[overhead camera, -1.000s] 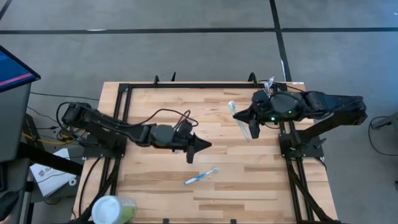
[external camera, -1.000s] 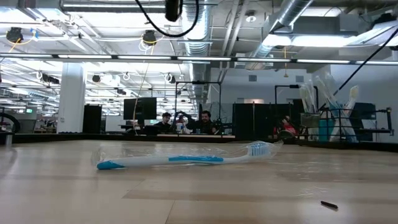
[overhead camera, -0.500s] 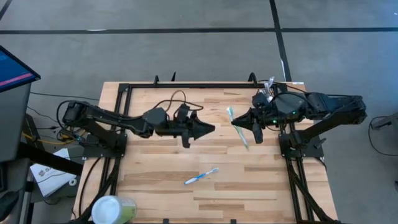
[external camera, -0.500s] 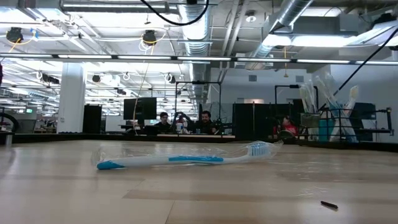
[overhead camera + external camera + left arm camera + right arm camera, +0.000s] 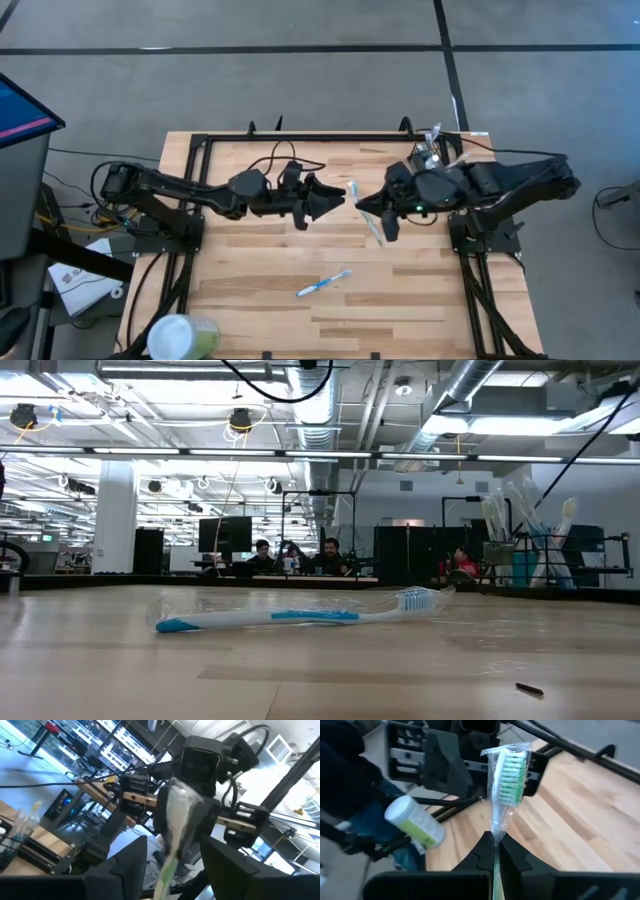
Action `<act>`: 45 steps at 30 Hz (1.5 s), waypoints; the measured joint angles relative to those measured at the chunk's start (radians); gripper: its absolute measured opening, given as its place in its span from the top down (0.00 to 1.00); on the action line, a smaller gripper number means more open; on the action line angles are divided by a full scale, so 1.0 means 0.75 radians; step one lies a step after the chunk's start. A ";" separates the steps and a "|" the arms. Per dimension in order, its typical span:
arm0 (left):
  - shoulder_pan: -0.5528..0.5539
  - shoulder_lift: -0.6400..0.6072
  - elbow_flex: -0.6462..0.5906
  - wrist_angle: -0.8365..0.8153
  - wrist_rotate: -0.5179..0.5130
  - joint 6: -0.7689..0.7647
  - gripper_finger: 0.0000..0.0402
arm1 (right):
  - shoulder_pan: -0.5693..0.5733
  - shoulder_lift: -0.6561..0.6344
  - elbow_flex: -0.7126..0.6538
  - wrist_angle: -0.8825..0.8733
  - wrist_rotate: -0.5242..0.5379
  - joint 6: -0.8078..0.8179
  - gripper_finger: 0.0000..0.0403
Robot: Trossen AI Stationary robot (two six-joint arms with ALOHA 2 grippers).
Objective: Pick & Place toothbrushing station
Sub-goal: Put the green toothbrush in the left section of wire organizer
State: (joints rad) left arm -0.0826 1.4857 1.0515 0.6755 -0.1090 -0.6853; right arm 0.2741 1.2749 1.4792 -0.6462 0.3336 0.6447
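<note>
High view: right hand point(image 5: 366, 207) clenched on a wrapped green toothbrush point(image 5: 374, 224) above the bench point(image 5: 420, 290); left hand point(image 5: 340, 199) spread, fingers just short of its head; blue toothbrush point(image 5: 323, 284) lies apart.

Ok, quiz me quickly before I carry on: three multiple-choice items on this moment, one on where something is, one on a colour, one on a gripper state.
1. Where does the blue toothbrush lie?
A. On the wooden table, nearer its front edge
B. In the left gripper
C. Inside the pale-green cup

2. What colour are the bristles of the wrapped toothbrush that the right gripper holds?
A. Red
B. Green
C. Black

3. How do the left gripper's fingers stand?
A. Shut on the blue toothbrush
B. Shut on a cable
C. Open, facing the wrapped toothbrush

Answers: 1 A, the high view shows it flat on the wood. 2 B, clear in the right wrist view. 3 C, the left wrist view shows a gap between them.
</note>
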 joint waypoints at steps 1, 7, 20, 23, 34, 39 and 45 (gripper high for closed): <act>0.000 0.000 0.000 -0.004 -0.009 0.000 0.55 | 0.000 0.011 -0.001 0.000 0.014 0.001 1.00; -0.024 0.021 0.000 -0.040 -0.017 -0.003 0.58 | -0.013 0.076 0.000 0.080 0.010 -0.017 1.00; -0.097 0.034 0.000 -0.029 -0.070 0.062 0.59 | -0.029 0.045 0.000 0.238 -0.041 -0.042 1.00; -0.097 0.034 0.000 -0.030 -0.073 0.062 0.59 | -0.030 0.044 0.001 0.257 -0.068 -0.044 1.00; -0.101 0.034 0.000 0.018 -0.022 0.070 0.59 | -0.025 0.045 0.001 0.178 -0.159 -0.046 1.00; -0.098 0.034 0.000 0.023 -0.047 0.070 0.59 | -0.009 0.045 0.001 0.118 -0.055 -0.036 1.00; -0.098 0.034 0.000 0.030 -0.157 0.071 0.59 | -0.008 0.068 0.000 0.067 -0.053 -0.024 1.00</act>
State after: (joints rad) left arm -0.1558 1.5108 1.0515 0.6979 -0.2266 -0.6323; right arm 0.2684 1.3258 1.4793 -0.5962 0.2940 0.6266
